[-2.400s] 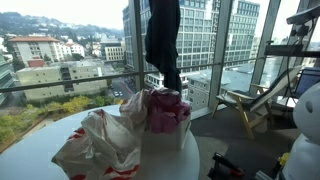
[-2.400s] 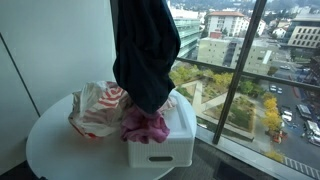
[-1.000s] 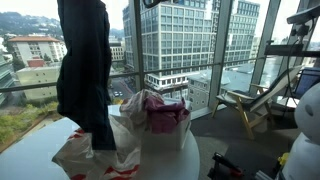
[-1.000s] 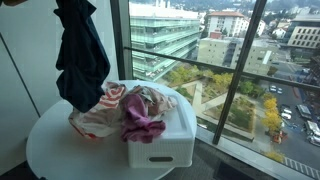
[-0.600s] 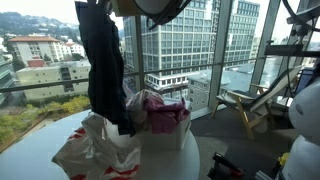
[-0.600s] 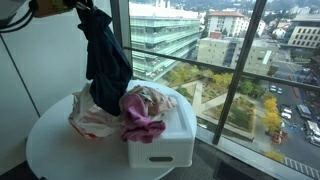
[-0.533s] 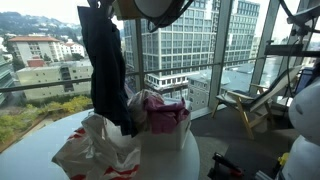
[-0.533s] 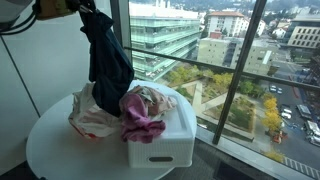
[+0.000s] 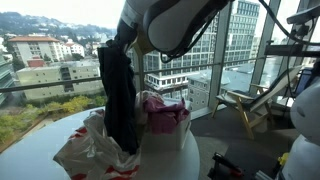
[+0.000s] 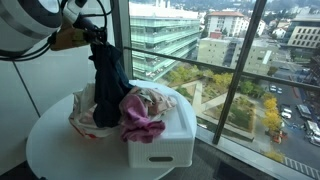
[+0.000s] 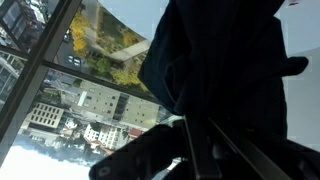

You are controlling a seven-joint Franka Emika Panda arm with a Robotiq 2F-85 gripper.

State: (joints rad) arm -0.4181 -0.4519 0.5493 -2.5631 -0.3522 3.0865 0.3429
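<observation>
Wrist view: gripper [image 11: 195, 142] clamped tight on dark garment [image 11: 225, 60], with a bunched top edge between the jaws. In an exterior view the garment hangs limp from the gripper [image 10: 93, 36], its hem reaching the plastic bag [image 10: 85, 122] beside the white bin [image 10: 165, 145] on the round table [image 10: 50, 160]. Likely light, soft and floppy, so it swings easily. Best hold is a gathered fold near the top. Versus half a second ago: arm lower, garment dropped toward the pile.

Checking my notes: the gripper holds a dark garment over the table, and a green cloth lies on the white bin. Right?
No: the cloth on the white bin is pink, not green; both exterior views show it. The gripper holds the dark garment over the table.
</observation>
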